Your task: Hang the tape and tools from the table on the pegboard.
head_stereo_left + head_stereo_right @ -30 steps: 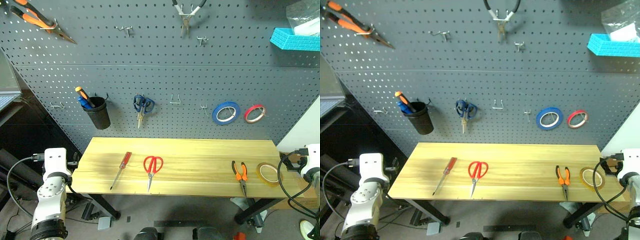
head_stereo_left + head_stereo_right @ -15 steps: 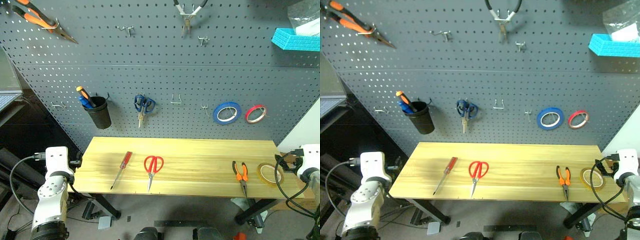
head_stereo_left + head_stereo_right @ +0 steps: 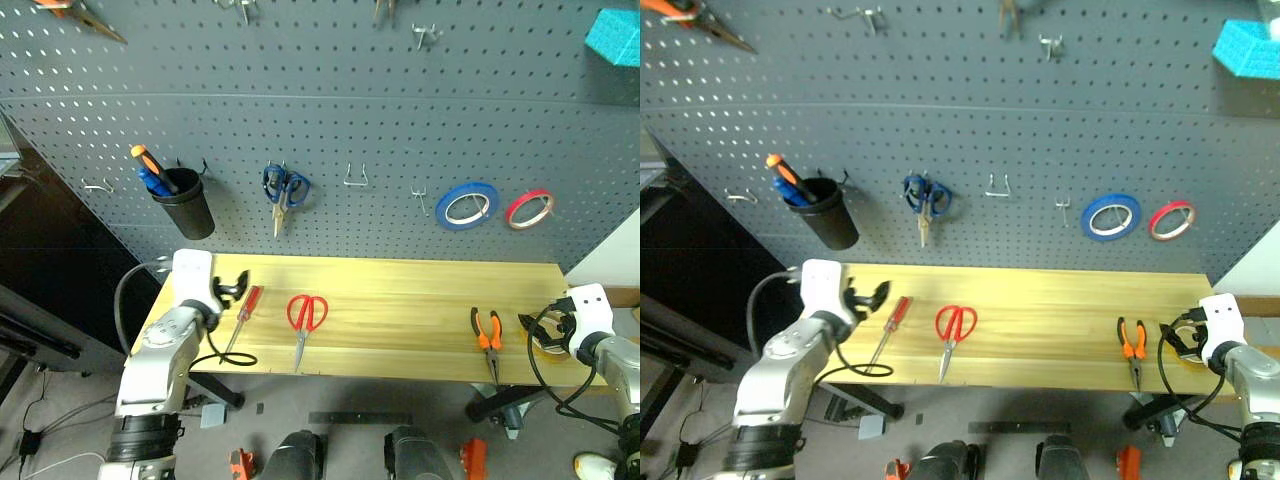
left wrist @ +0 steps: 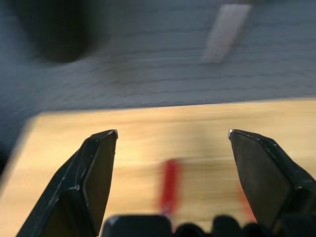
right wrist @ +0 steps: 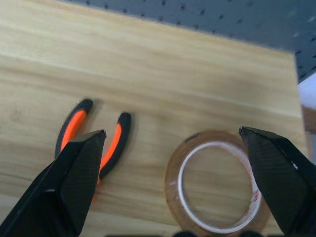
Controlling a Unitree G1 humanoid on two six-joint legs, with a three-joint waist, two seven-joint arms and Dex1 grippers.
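Left end effector (image 4: 173, 136): my jaws stand wide and hold nothing, well above the desk and short of the red-handled screwdriver (image 3: 242, 318) at the desk's (image 3: 400, 290) left end.
Right end effector (image 5: 173, 133): my jaws gape fully, empty, aimed over the yellow-tan tape (image 5: 217, 182) at the far right end of the desk.
Remaining items: the red scissors (image 3: 305, 318) lie near the screwdriver; the orange-and-black pliers (image 5: 94, 136) lie just beside the tape.
Pegboard (image 3: 330, 110): nothing from the desk hangs there yet; bare hooks (image 3: 354, 178) show between the blue scissors and the blue tape ring.
Risk, left: the slim shaft may roll away if I close off-centre.
Risk, right: my finger may nudge the pliers, or push the flat ring off the desk edge instead of gripping it.
Risk, hanging: I judge a loose hold could drop a tool at the hook.
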